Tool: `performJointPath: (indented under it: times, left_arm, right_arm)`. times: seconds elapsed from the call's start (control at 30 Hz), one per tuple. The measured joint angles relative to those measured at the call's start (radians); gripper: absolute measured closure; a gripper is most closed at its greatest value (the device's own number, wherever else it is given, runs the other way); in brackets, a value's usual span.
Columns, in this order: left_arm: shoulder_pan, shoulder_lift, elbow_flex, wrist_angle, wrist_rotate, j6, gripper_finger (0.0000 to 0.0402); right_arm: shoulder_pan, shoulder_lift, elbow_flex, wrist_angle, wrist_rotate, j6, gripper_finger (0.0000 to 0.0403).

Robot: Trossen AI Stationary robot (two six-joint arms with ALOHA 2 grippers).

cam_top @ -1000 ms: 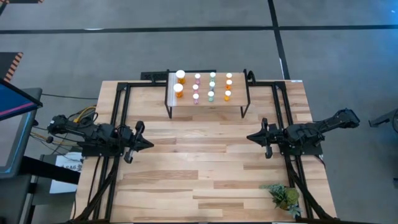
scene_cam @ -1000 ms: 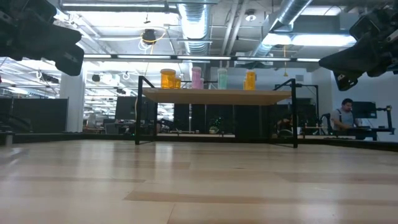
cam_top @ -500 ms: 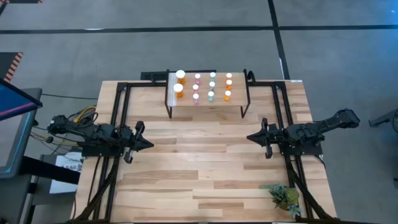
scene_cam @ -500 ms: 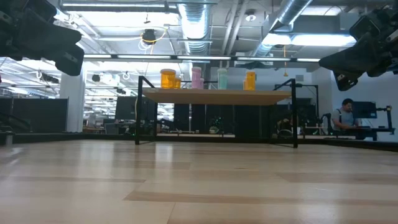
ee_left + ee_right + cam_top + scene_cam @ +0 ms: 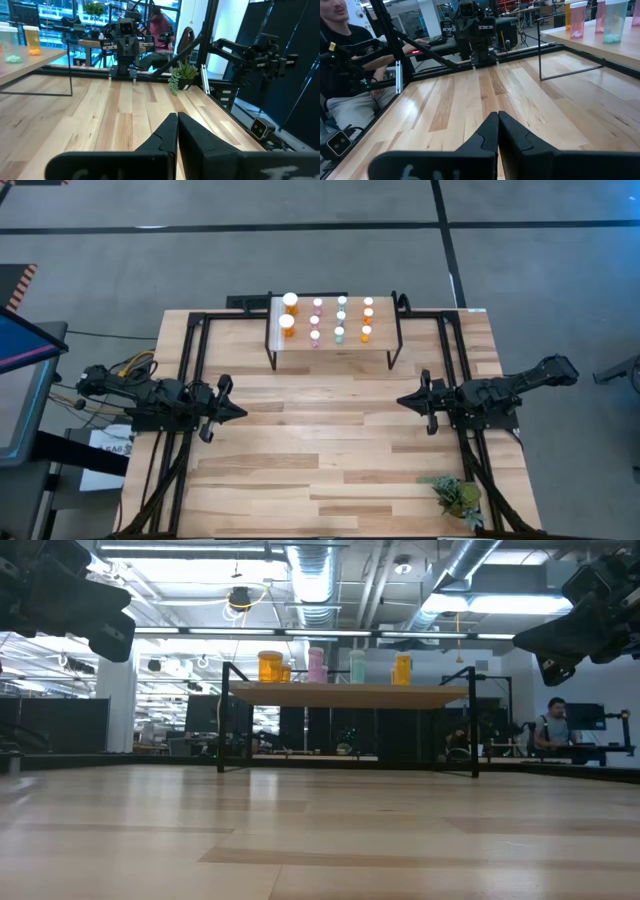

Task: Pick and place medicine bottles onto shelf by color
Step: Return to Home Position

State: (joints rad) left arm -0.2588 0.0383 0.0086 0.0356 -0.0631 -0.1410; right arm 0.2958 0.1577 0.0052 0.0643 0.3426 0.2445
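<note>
The medicine bottles (image 5: 328,319) stand upright on their bases in rows on the shelf (image 5: 335,352), a light-wood platform on black legs at the table's far middle: two wide orange ones (image 5: 288,314) at the left, then pink (image 5: 317,320), teal (image 5: 340,319) and small orange (image 5: 367,318) columns. They also show in the low view (image 5: 330,667). My left gripper (image 5: 240,412) is shut and empty over the table's left side. My right gripper (image 5: 402,401) is shut and empty over the right side.
A small green plant (image 5: 457,496) stands at the table's near right corner. Black frame rails (image 5: 190,370) run along the table's left and right sides. A person (image 5: 345,60) sits beyond the table's near edge. Bare wood lies between the arms.
</note>
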Motion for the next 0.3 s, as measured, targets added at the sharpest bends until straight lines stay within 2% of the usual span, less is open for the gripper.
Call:
performJointPath:
  times: [0.3]
  left_arm:
    - [0.000,0.000,0.000,0.000,0.000,0.000,0.0401]
  right_arm:
    - [0.000,0.000,0.000,0.000,0.000,0.000,0.0374]
